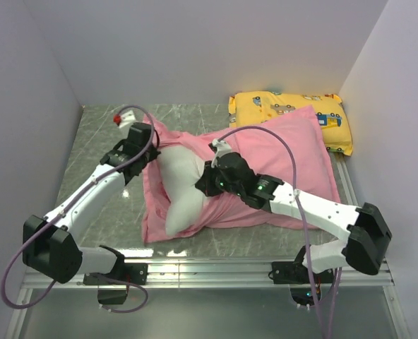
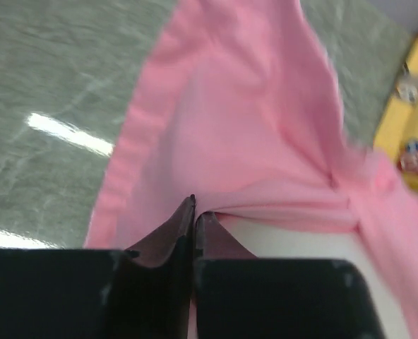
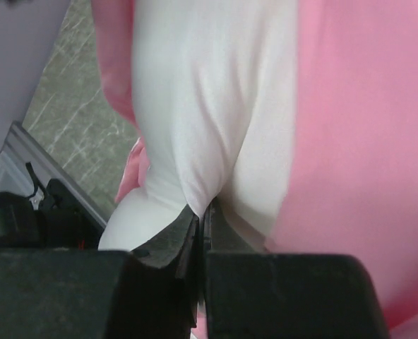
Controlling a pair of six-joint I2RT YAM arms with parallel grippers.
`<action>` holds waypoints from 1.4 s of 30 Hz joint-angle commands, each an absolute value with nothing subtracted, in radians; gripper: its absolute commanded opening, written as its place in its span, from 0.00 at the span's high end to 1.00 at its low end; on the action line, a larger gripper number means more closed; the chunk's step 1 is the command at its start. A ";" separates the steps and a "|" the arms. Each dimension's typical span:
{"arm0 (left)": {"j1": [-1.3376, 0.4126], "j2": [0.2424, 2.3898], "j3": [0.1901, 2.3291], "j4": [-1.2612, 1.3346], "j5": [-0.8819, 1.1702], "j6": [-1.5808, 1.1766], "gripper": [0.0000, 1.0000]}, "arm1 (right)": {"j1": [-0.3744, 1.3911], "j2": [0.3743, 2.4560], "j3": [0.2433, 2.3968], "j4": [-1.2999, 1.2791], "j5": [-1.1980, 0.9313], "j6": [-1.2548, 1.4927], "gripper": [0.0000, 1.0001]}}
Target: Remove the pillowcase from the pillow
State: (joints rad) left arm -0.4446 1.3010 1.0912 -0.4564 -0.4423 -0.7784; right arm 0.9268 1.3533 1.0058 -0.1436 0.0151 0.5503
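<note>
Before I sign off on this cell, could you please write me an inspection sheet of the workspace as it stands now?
Surface: grey marbled table, with glare on its bare parts.
Job's things: pink pillowcase partly peeled back; white pillow bulges out of its near-left opening.
Clutter: yellow cushion at the far right, against the pillowcase's far edge.
Grippers: left gripper shut on pillowcase fabric; right gripper shut on pillow fabric.
Cables: purple cables loop above both arms, clear of the fabric.
Surroundings: plain white walls on three sides; metal rail at the near edge.
</note>
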 commanded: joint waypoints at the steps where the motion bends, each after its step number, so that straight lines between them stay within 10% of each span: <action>1: -0.325 1.354 1.118 -0.402 -0.538 -0.793 0.99 | 0.934 1.217 0.962 -0.173 0.052 0.554 1.00; 15: -0.155 1.650 1.035 0.109 0.053 -0.831 1.00 | 0.933 0.919 0.893 -0.069 -0.031 0.586 1.00; 23: -0.192 1.645 1.106 0.145 0.276 -0.822 0.36 | 0.916 1.041 0.992 0.027 -0.078 0.594 1.00; 28: -0.164 1.520 1.117 0.009 0.204 -0.816 0.15 | 0.902 1.071 1.043 0.060 -0.055 0.624 1.00; 42: -0.049 1.290 1.273 -0.310 0.015 -0.715 0.01 | 0.902 1.235 1.187 0.025 0.060 0.658 1.00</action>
State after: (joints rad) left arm -0.0448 1.3571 1.2129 -0.2321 0.0734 -0.7685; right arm 0.9054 1.2125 1.0832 -0.1081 0.0044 0.6388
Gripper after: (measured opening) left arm 0.992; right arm 0.032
